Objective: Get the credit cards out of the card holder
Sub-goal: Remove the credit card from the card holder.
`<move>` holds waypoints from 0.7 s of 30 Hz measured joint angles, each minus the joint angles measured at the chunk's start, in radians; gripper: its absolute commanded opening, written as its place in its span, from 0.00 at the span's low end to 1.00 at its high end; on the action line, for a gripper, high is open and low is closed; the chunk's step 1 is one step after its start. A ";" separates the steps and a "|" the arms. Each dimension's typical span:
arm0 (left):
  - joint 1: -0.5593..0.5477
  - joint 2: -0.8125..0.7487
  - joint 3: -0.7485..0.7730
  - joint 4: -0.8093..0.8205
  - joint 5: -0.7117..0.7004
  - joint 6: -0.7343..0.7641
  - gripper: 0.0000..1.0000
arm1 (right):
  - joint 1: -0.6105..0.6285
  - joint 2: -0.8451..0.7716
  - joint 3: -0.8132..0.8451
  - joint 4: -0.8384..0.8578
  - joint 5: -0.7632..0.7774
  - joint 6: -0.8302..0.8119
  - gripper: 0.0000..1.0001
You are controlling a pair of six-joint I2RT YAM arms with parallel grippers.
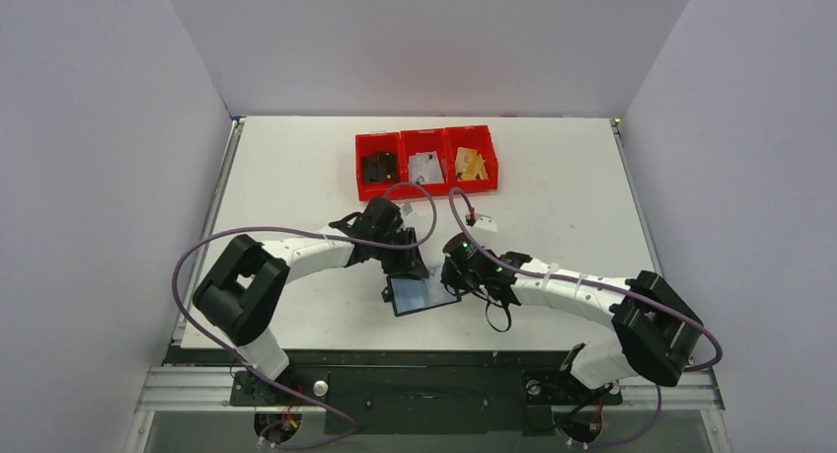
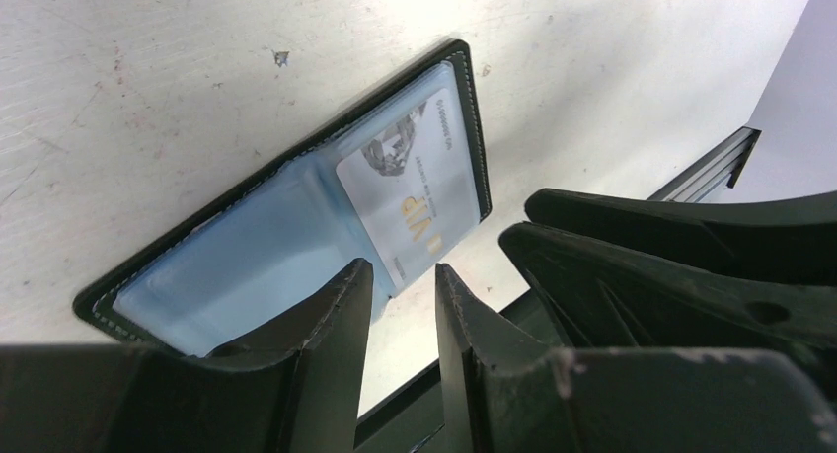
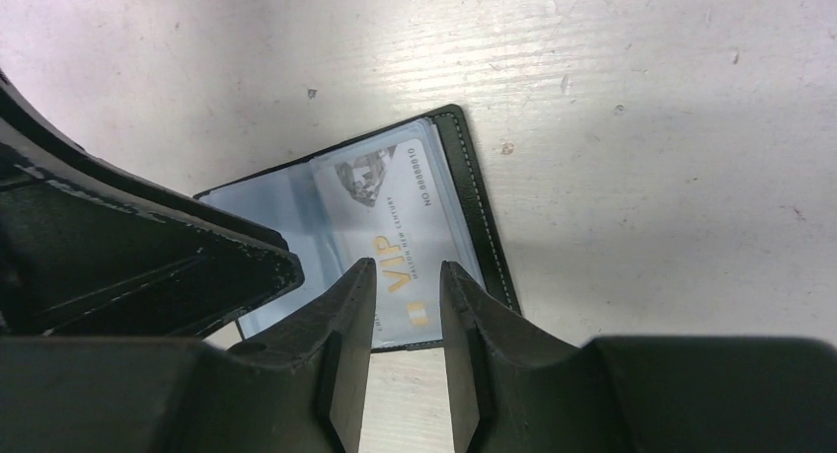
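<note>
The card holder [image 1: 424, 295] lies open and flat near the table's front edge, its clear bluish sleeve facing up. In the left wrist view the card holder [image 2: 247, 256] has a white-grey credit card [image 2: 415, 187] marked VIP in one half of the sleeve. My left gripper [image 2: 400, 270] is open a narrow gap and empty, its tips over the holder's near edge beside the card's corner. My right gripper [image 3: 405, 267] is open a narrow gap and empty, its tips over the card [image 3: 395, 206] in the holder [image 3: 476, 196]. In the top view both grippers, left [image 1: 403, 270] and right [image 1: 452, 275], flank the holder.
Three red bins [image 1: 426, 133] stand in a row at the back middle, holding a black wallet [image 1: 378, 167], white-grey cards [image 1: 425, 167] and gold cards [image 1: 471, 164]. The table's front edge and metal rail [image 2: 711, 167] run just beyond the holder.
</note>
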 measured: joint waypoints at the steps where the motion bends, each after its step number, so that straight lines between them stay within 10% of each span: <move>1: -0.001 0.017 0.001 0.007 0.005 -0.004 0.28 | -0.006 0.001 0.000 -0.003 -0.003 -0.007 0.29; 15: 0.002 0.117 0.001 0.051 0.038 -0.023 0.17 | -0.044 0.069 -0.011 0.007 -0.102 -0.063 0.27; 21: 0.013 0.137 0.001 0.063 0.068 -0.023 0.18 | -0.050 0.101 -0.018 0.030 -0.137 -0.068 0.10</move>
